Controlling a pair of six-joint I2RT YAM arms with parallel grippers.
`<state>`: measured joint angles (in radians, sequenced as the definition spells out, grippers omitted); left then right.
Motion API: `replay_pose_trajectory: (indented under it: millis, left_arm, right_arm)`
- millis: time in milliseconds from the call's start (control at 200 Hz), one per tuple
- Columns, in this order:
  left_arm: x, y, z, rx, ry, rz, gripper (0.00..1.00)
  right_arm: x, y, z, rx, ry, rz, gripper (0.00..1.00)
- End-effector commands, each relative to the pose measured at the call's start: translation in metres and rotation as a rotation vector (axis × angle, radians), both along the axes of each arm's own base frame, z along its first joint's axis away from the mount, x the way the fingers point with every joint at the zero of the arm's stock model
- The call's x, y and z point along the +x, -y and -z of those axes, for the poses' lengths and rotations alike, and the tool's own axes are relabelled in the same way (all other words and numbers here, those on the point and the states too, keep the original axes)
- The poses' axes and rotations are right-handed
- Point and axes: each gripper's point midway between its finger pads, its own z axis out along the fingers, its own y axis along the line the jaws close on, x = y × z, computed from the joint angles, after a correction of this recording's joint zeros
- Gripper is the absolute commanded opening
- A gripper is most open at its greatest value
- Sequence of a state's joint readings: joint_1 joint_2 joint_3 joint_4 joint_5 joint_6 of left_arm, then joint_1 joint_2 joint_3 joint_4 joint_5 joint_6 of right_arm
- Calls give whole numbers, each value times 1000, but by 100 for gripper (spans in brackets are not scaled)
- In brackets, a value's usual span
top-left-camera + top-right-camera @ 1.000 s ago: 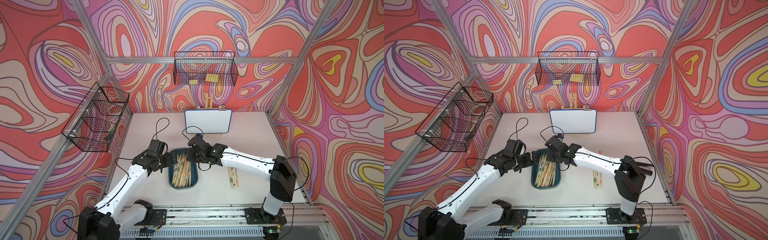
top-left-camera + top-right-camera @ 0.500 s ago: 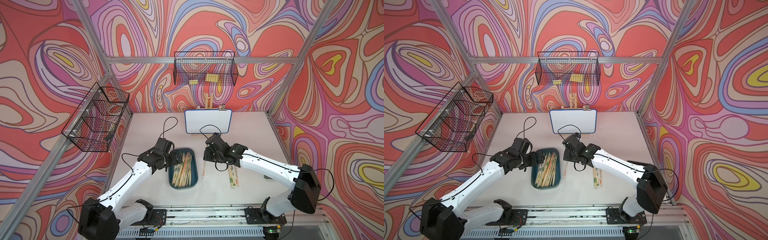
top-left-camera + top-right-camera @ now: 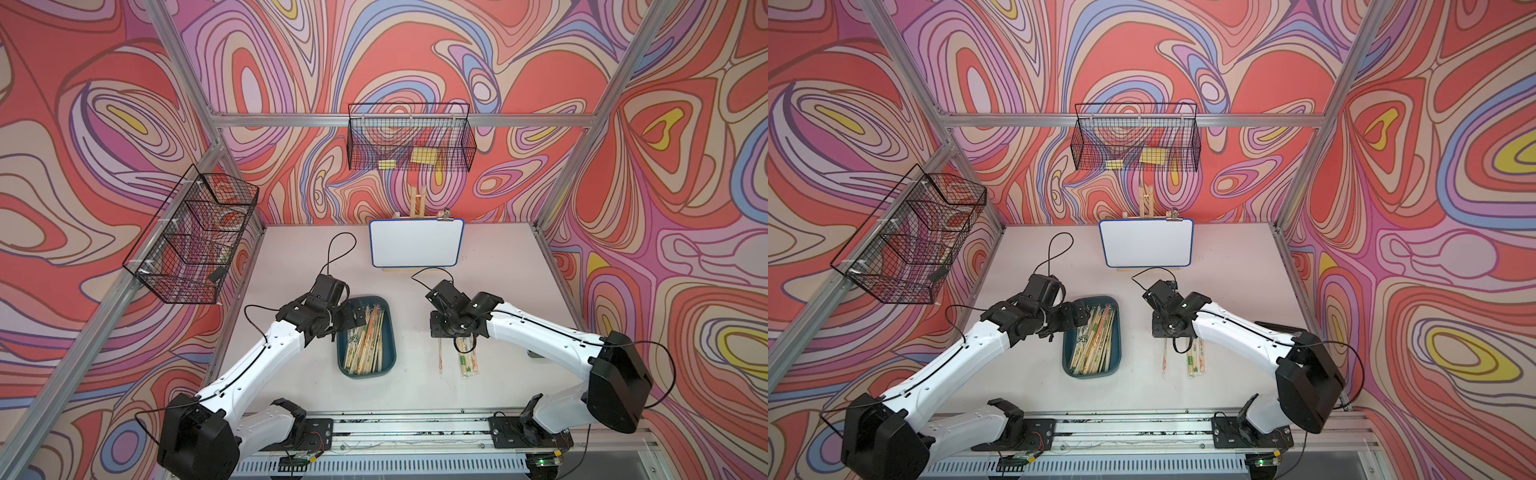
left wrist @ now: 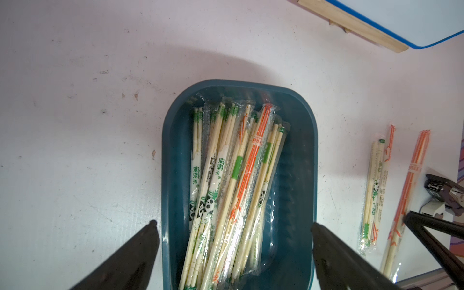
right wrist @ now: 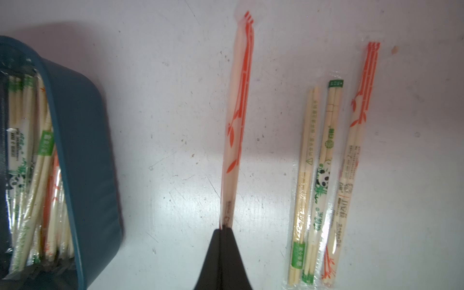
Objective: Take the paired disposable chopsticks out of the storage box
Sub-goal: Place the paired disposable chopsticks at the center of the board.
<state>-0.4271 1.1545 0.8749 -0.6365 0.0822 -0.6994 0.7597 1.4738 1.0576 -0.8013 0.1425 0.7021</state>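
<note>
The dark teal storage box (image 3: pixel 390 332) (image 3: pixel 1116 332) lies at the table's middle, holding several sleeved paired disposable chopsticks (image 3: pixel 365 343) (image 4: pixel 233 175). My left gripper (image 3: pixel 355 322) (image 4: pixel 233 223) hovers open over the box, its fingers spread about as wide as the box (image 4: pixel 298 163), holding nothing. My right gripper (image 3: pixel 440 336) (image 5: pixel 224 229) is shut on one end of an orange-printed pair (image 5: pixel 237 125) (image 3: pixel 440 357). That pair sticks out from the fingertips over bare table to the right of the box (image 5: pixel 82 150). Three more pairs (image 3: pixel 467 361) (image 5: pixel 326 188) lie side by side just right of it.
A whiteboard (image 3: pixel 415 243) on a wooden easel stands at the back. Black wire baskets hang on the left wall (image 3: pixel 191 237) and the back wall (image 3: pixel 409 139). The arms' mounting rail (image 3: pixel 415 428) runs along the front edge. Thin cables loop above both wrists.
My right gripper has carried the orange-printed pair from over the box rightward to the table beside it. The left gripper has edged in over the box.
</note>
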Motion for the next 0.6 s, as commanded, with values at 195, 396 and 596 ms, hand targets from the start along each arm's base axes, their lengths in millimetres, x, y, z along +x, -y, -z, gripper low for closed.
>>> replay_pose_trajectory:
  millis: [195,396,596]
  left_arm:
    - [1,0,-7,17,9,6,100]
    - [1,-1,-6,23,10,5,100]
    - [0,-1,-4,20,7,6,100]
  right_arm:
    - [-10,27,32,-162,-95,-73,0]
    - [-11,37,45,-217,-114,-63,0]
    - [-9,45,55,-259,-125,-45,0]
